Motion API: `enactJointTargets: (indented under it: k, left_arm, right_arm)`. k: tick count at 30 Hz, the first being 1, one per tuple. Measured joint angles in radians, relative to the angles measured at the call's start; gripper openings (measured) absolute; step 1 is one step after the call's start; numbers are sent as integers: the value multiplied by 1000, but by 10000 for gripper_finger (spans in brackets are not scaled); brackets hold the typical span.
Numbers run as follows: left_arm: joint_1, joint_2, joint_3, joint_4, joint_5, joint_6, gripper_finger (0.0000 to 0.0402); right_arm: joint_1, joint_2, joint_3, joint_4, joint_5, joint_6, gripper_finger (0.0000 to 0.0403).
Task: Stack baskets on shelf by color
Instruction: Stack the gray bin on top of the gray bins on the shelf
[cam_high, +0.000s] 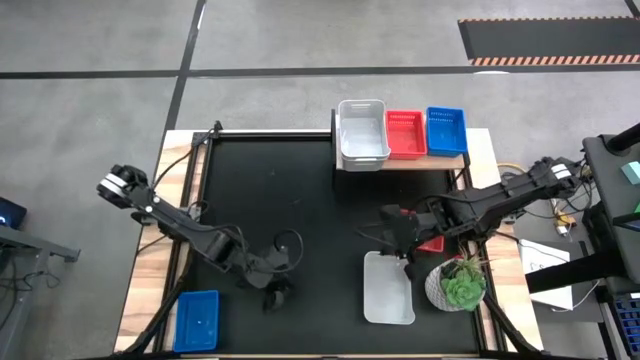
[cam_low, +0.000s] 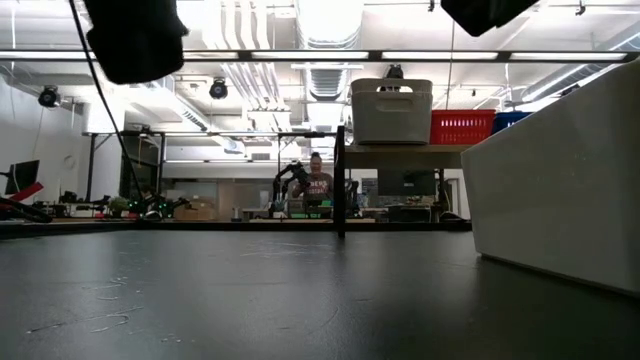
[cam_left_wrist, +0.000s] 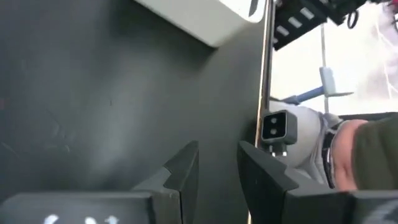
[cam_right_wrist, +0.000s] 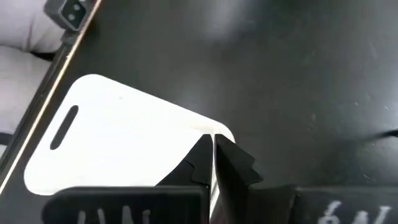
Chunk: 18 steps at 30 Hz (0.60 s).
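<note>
On the shelf (cam_high: 400, 160) at the table's far side stand a white basket (cam_high: 362, 133), a red basket (cam_high: 405, 133) and a blue basket (cam_high: 446, 130) in a row. Another white basket (cam_high: 388, 290) rests on the black table near its right front; its corner shows in the right wrist view (cam_right_wrist: 124, 143). My right gripper (cam_right_wrist: 212, 144) is shut and hangs above that basket's far corner, clear of it. A red basket (cam_high: 432, 243) lies partly hidden under the right arm. A blue basket (cam_high: 197, 320) sits at the near left corner. My left gripper (cam_left_wrist: 217, 155) hovers open over bare table, nothing between its fingers.
A round white pot with a green plant (cam_high: 458, 285) stands right beside the near white basket. Cables (cam_high: 285, 245) lie loose by the left arm. A small camera (cam_left_wrist: 277, 127) sits at the table's near edge. Bare black tabletop (cam_high: 290, 190) spreads in the middle.
</note>
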Motion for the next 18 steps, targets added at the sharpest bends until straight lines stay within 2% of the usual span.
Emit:
enactJointTargets:
  k: [4,8,12,16,18]
  left_arm:
    - [-20,22,0,-3,65,-69,92]
    - [-33,29,0,-3,58,-35,92]
    - [-25,30,-1,14,-77,148,92]
    - [-21,29,-12,54,-294,476,92]
    - [-15,28,-12,69,-368,636,92]
  right_arm:
    - [43,6,0,-7,55,0,9]
    - [89,3,0,-10,166,-17,9]
    - [152,11,15,-4,283,-18,9]
    - [232,42,59,63,288,19,9]
    - [259,71,86,66,284,78,9]
